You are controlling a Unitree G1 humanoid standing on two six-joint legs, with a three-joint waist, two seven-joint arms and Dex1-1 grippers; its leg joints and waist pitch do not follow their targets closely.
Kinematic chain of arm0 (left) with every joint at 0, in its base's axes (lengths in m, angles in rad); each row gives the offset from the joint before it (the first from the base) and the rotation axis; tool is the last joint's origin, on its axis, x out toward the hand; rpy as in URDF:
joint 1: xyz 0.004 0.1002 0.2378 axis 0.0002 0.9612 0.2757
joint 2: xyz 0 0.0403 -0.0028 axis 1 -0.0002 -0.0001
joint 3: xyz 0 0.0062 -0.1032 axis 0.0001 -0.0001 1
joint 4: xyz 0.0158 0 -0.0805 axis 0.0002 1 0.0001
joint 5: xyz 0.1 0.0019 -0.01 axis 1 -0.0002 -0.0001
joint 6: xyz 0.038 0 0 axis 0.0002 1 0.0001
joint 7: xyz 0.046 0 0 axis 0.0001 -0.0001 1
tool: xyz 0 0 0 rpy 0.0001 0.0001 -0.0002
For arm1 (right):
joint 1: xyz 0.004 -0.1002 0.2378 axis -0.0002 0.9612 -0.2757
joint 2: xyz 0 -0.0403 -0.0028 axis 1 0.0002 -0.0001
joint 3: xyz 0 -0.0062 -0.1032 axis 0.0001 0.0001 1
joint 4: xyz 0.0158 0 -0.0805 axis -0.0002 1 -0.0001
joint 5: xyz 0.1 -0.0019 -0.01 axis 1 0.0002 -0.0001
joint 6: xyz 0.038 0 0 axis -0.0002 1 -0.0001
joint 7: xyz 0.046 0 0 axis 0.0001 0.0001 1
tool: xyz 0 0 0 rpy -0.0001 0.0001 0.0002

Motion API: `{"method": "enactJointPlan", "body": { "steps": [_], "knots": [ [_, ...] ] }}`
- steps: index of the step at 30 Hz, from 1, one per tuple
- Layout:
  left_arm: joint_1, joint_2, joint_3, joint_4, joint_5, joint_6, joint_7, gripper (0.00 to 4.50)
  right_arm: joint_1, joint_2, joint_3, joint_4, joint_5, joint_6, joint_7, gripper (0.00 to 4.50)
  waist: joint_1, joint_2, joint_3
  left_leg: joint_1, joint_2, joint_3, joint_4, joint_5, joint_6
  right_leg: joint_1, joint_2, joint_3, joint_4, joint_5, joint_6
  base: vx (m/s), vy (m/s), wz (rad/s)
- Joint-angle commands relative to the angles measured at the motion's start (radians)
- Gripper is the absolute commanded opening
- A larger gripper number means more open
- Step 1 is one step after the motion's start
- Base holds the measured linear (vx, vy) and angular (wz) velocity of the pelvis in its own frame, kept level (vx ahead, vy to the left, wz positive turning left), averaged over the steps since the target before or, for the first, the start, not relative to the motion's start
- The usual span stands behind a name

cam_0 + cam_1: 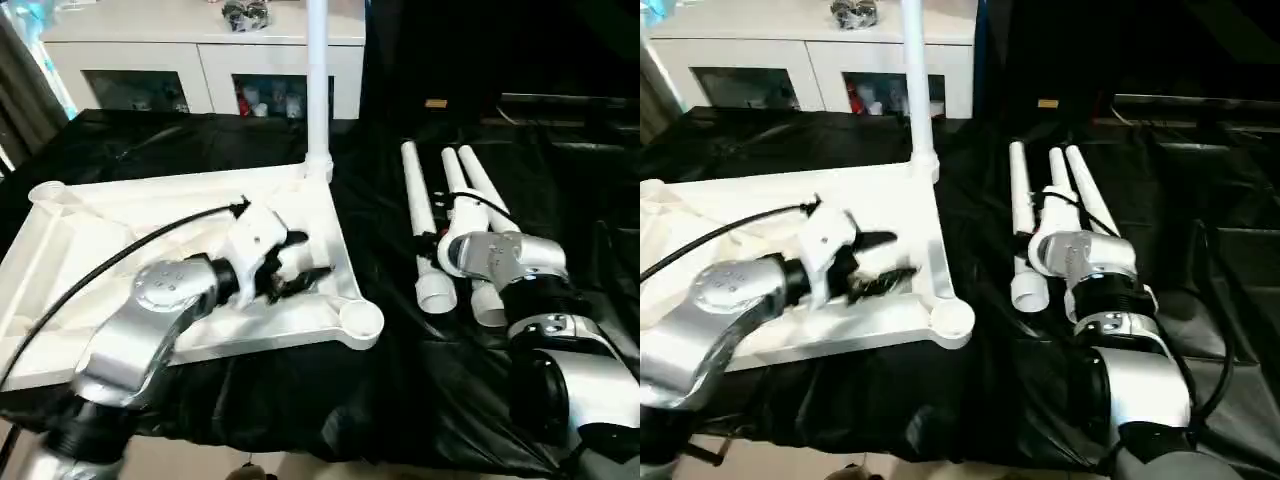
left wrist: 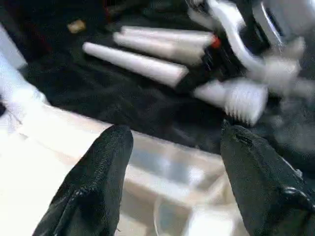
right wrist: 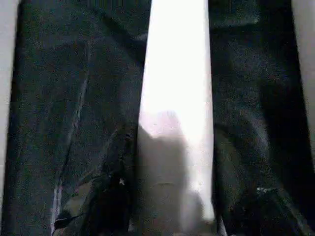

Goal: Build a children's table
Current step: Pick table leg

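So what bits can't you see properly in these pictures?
- Upright leg: its top is cut off by the head view's upper edge.
- Tabletop: the left arm covers its middle.
- Loose legs: the right arm hides parts of them.
- Right gripper: too dark in its wrist view to tell its grip.
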Motion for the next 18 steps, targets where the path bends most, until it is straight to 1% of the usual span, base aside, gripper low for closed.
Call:
{"method": "enactJointPlan", "body": {
  "steps": [1, 3, 4, 5, 6, 7, 8, 9, 10, 11, 12, 13, 14, 15, 16, 17, 18],
  "knots": [
    [-0.048, -0.034, 0.049, 0.038, -0.026, 0.021, 0.062, 3.25, 0.010, 0.005, -0.010, -0.079, 0.034, -0.079, 0.054, 1.84, -0.001, 0.010, -0.073, 0.005, 0.007, 0.002, -0.061, -0.172, -0.029, 0.059, -0.043, 0.045, -0.071, -0.106, -0.207, 0.000, 0.000, 0.00],
    [-0.076, -0.068, 0.068, 0.062, -0.036, 0.033, 0.097, 3.25, 0.030, 0.008, -0.018, -0.142, 0.057, -0.113, 0.096, 1.84, 0.003, 0.004, -0.077, 0.002, 0.008, -0.001, -0.060, -0.151, -0.011, 0.066, -0.045, 0.044, -0.067, -0.083, -0.207, 0.000, 0.000, 0.00],
    [-0.096, -0.087, 0.082, 0.080, -0.049, 0.043, 0.113, 3.25, 0.037, 0.009, -0.023, -0.171, 0.071, -0.119, 0.117, 1.84, 0.004, 0.003, -0.076, 0.000, 0.007, 0.000, -0.058, -0.130, 0.003, 0.066, -0.045, 0.044, -0.067, -0.075, -0.208, 0.000, 0.000, 0.00],
    [-0.135, -0.136, 0.116, 0.111, -0.081, 0.072, 0.156, 3.25, 0.075, 0.009, -0.024, -0.255, 0.104, -0.126, 0.174, 1.84, 0.006, -0.006, -0.077, -0.004, 0.006, 0.001, -0.057, -0.109, 0.015, 0.069, -0.044, 0.044, -0.066, -0.065, -0.210, 0.000, 0.000, 0.00],
    [-0.162, -0.166, 0.140, 0.132, -0.102, 0.092, 0.184, 3.25, 0.100, 0.009, -0.022, -0.310, 0.124, -0.129, 0.209, 1.84, 0.014, -0.002, -0.079, 0.001, 0.010, 0.001, -0.054, -0.094, 0.028, 0.065, -0.047, 0.046, -0.066, -0.054, -0.211, 0.000, 0.000, 0.00],
    [-0.173, -0.177, 0.151, 0.140, -0.110, 0.097, 0.195, 3.25, 0.110, 0.009, -0.021, -0.330, 0.132, -0.133, 0.223, 1.84, 0.013, -0.003, -0.078, -0.003, 0.007, 0.002, -0.054, -0.082, 0.034, 0.068, -0.043, 0.045, -0.065, -0.045, -0.211, 0.000, 0.000, 0.00],
    [-0.237, -0.244, 0.220, 0.190, -0.166, 0.128, 0.262, 3.25, 0.169, 0.008, -0.013, -0.442, 0.176, -0.146, 0.300, 1.84, 0.014, -0.004, -0.078, -0.006, 0.006, 0.002, -0.052, -0.072, 0.046, 0.069, -0.043, 0.044, -0.065, -0.034, -0.215, 0.000, 0.000, 0.00],
    [-0.264, -0.271, 0.252, 0.211, -0.195, 0.145, 0.284, 3.25, 0.200, 0.007, -0.009, -0.489, 0.197, -0.156, 0.338, 1.84, 0.022, -0.002, -0.081, -0.003, 0.009, 0.003, -0.050, -0.072, 0.055, 0.070, -0.046, 0.045, -0.067, -0.026, -0.214, 0.000, 0.000, 0.00],
    [-0.283, -0.290, 0.272, 0.225, -0.223, 0.150, 0.289, 3.25, 0.229, 0.009, -0.009, -0.534, 0.221, -0.167, 0.376, 1.84, 0.023, -0.004, -0.082, -0.003, 0.007, 0.003, -0.048, -0.064, 0.063, 0.069, -0.044, 0.044, -0.066, -0.015, -0.216, 0.000, 0.000, 0.00],
    [-0.295, -0.300, 0.283, 0.235, -0.241, 0.152, 0.288, 3.25, 0.246, 0.010, -0.008, -0.559, 0.238, -0.176, 0.400, 1.83, 0.028, -0.007, -0.081, -0.005, 0.008, 0.001, -0.049, -0.056, 0.079, 0.070, -0.045, 0.043, -0.067, -0.010, -0.222, 0.000, 0.000, 0.00],
    [-0.305, -0.313, 0.292, 0.240, -0.263, 0.166, 0.287, 3.25, 0.274, 0.008, -0.006, -0.607, 0.265, -0.162, 0.428, 1.83, 0.030, -0.003, -0.083, -0.007, 0.010, -0.002, -0.049, -0.051, 0.084, 0.070, -0.048, 0.041, -0.065, -0.025, -0.223, 0.000, 0.000, 0.00],
    [-0.313, -0.326, 0.301, 0.241, -0.289, 0.184, 0.286, 3.25, 0.302, 0.004, -0.004, -0.659, 0.295, -0.139, 0.454, 1.83, 0.028, -0.006, -0.081, -0.006, 0.008, 0.000, -0.049, -0.049, 0.088, 0.070, -0.045, 0.041, -0.069, -0.028, -0.222, 0.000, 0.000, 0.00],
    [-0.320, -0.341, 0.310, 0.236, -0.320, 0.207, 0.281, 3.25, 0.328, 0.000, -0.002, -0.714, 0.328, -0.116, 0.483, 1.83, 0.030, 0.002, -0.079, -0.004, 0.010, 0.000, -0.048, -0.055, 0.094, 0.067, -0.043, 0.042, -0.071, -0.028, -0.223, 0.000, 0.000, 0.00],
    [-0.322, -0.348, 0.315, 0.233, -0.334, 0.218, 0.279, 3.25, 0.341, -0.002, -0.001, -0.740, 0.344, -0.105, 0.496, 1.83, 0.030, 0.000, -0.080, -0.006, 0.010, -0.002, -0.049, -0.060, 0.099, 0.069, -0.042, 0.041, -0.070, -0.030, -0.225, 0.000, 0.000, 0.00],
    [-0.326, -0.363, 0.327, 0.229, -0.360, 0.247, 0.283, 3.25, 0.363, -0.006, 0.002, -0.785, 0.370, -0.093, 0.524, 1.83, 0.032, 0.003, -0.082, -0.005, 0.011, -0.002, -0.049, -0.060, 0.100, 0.068, -0.044, 0.040, -0.070, -0.035, -0.226, 0.000, 0.000, 0.00],
    [-0.330, -0.383, 0.341, 0.231, -0.393, 0.274, 0.286, 3.25, 0.388, -0.015, 0.005, -0.829, 0.402, -0.074, 0.559, 1.83, 0.032, 0.001, -0.078, -0.005, 0.010, -0.001, -0.050, -0.077, 0.097, 0.067, -0.045, 0.039, -0.077, -0.067, -0.222, 0.000, 0.000, 0.00],
    [-0.332, -0.400, 0.352, 0.230, -0.418, 0.300, 0.293, 3.25, 0.409, -0.022, 0.008, -0.864, 0.427, -0.057, 0.587, 1.83, 0.033, 0.001, -0.076, -0.005, 0.009, 0.000, -0.051, -0.094, 0.090, 0.068, -0.045, 0.039, -0.083, -0.105, -0.212, 0.000, 0.000, 0.00]
  ]
}}
